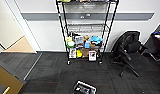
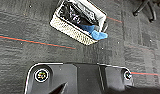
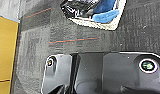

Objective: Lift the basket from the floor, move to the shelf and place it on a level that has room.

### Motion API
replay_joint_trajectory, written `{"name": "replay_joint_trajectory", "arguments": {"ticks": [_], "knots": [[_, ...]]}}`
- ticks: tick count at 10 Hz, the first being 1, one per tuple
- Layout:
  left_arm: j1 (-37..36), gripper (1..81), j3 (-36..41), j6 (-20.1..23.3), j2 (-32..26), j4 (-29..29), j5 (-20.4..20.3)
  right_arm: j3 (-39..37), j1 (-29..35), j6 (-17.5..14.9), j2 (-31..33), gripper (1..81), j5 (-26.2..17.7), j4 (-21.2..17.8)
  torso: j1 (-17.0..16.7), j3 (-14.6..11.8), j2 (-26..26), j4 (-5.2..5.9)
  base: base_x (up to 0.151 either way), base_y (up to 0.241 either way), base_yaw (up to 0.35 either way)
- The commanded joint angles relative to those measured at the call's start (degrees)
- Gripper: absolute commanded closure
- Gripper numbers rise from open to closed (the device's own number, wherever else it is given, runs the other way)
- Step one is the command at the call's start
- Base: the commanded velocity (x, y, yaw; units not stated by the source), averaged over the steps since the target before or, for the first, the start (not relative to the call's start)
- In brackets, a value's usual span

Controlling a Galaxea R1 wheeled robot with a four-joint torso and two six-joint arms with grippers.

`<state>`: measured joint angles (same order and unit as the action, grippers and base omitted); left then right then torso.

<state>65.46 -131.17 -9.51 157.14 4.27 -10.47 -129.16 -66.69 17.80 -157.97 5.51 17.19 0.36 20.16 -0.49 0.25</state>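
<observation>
The basket point(image 1: 84, 88) stands on the floor point(image 1: 58, 72), dark carpet with thin red lines, at the near edge of the head view. Its beige woven side and pale rim point(image 2: 71, 30) show in the left wrist view, with black and blue things inside. The right wrist view catches the basket point(image 3: 113, 23) too, holding a blue cloth. The shelf point(image 1: 84, 30), a tall black wire rack on casters, stands against the wall straight ahead. One level point(image 1: 86, 26) in its upper half looks bare; the two tiers below it hold colourful items.
A black office chair point(image 1: 128, 51) stands right of the rack. A dark table with items point(image 1: 158, 37) is at the far right. A doorway to tan wooden flooring point(image 1: 19, 46) opens at the left, and a yellow panel point(image 1: 6, 80) stands near left.
</observation>
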Motion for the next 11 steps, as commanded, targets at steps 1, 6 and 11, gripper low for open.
{"name": "replay_joint_trajectory", "arguments": {"ticks": [1,6,11], "knots": [[-2.8,1.0,0.7,-0.2,-1.1,0.0,2.1,0.2,2.9,0.0,0.6,1.0,-2.3,0.1,0.0,0.0,0.0,0.0,0.115,0.0,0.0],[-2.7,1.0,0.7,-0.2,-1.0,0.0,2.1,0.1,2.9,0.0,0.6,1.0,-2.3,0.1,0.0,0.0,0.0,0.0,0.111,0.0,0.0],[-2.6,1.0,0.7,-0.2,-0.9,0.2,2.2,-1.0,2.7,0.0,0.2,1.0,-2.3,0.1,0.0,0.0,0.0,0.0,0.071,0.0,0.0]]}}
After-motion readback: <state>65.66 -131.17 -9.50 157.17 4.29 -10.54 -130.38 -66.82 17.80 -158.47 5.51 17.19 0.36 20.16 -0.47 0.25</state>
